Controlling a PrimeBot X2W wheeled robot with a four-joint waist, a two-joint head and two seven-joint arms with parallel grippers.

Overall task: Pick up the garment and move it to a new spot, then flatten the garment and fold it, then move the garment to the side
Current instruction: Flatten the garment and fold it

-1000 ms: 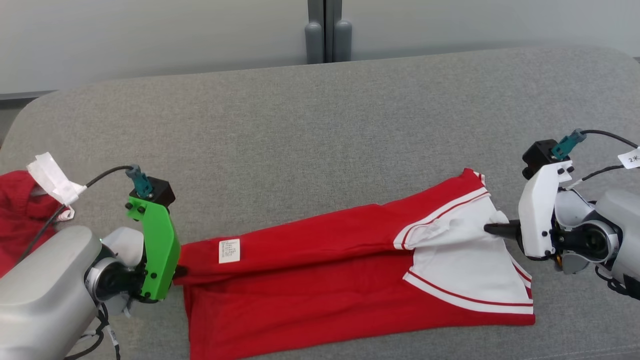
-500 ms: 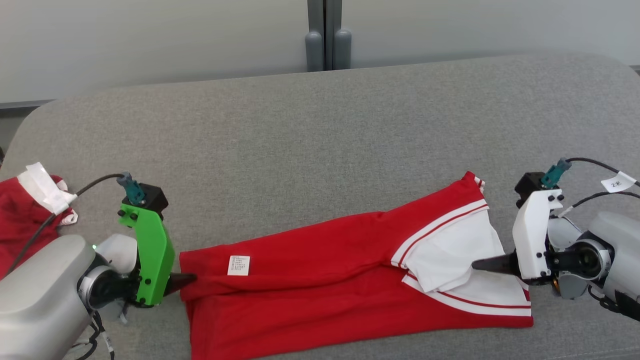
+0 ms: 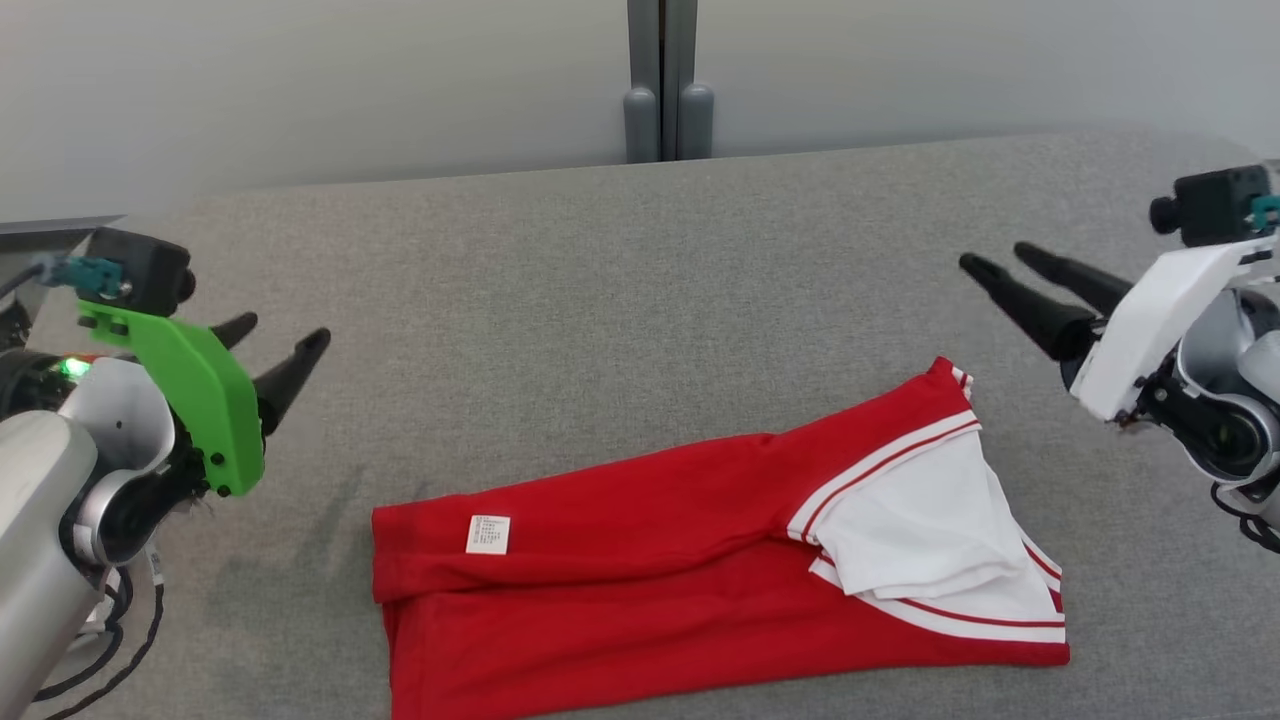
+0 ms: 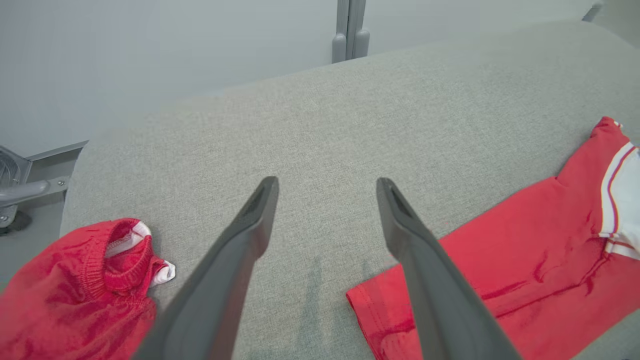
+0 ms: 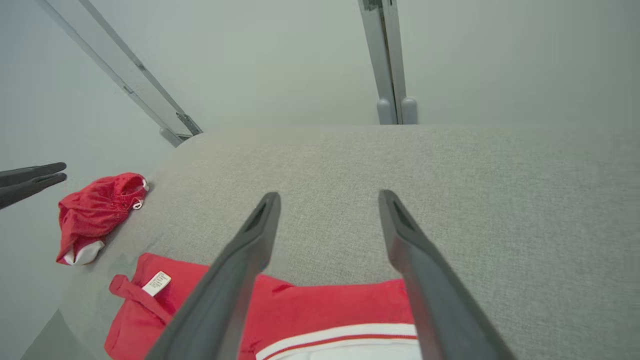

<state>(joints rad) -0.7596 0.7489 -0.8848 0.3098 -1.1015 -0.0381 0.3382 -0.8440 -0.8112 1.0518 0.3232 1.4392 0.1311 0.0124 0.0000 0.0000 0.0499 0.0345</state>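
The garment (image 3: 640, 560), red with white striped panels at its right end and a small white label, lies folded lengthwise on the grey cushion (image 3: 600, 300). It also appears in the left wrist view (image 4: 500, 270) and the right wrist view (image 5: 300, 310). My left gripper (image 3: 283, 339) hovers open above and to the left of the garment, fingers (image 4: 250, 230) spread with nothing between them. My right gripper (image 3: 998, 258) is raised open up and to the right of the white end, fingers (image 5: 405, 235) apart and empty.
A second crumpled red garment (image 4: 85, 290) lies at the cushion's left end, also seen in the right wrist view (image 5: 95, 210). A grey wall with a vertical metal post (image 3: 660, 80) stands behind the cushion. The cushion's rounded edges fall away at left and right.
Both grippers let go of the garment's ends, opened and lifted away up and outward. The garment has settled flat on the cushion. The head camera has tilted slightly.
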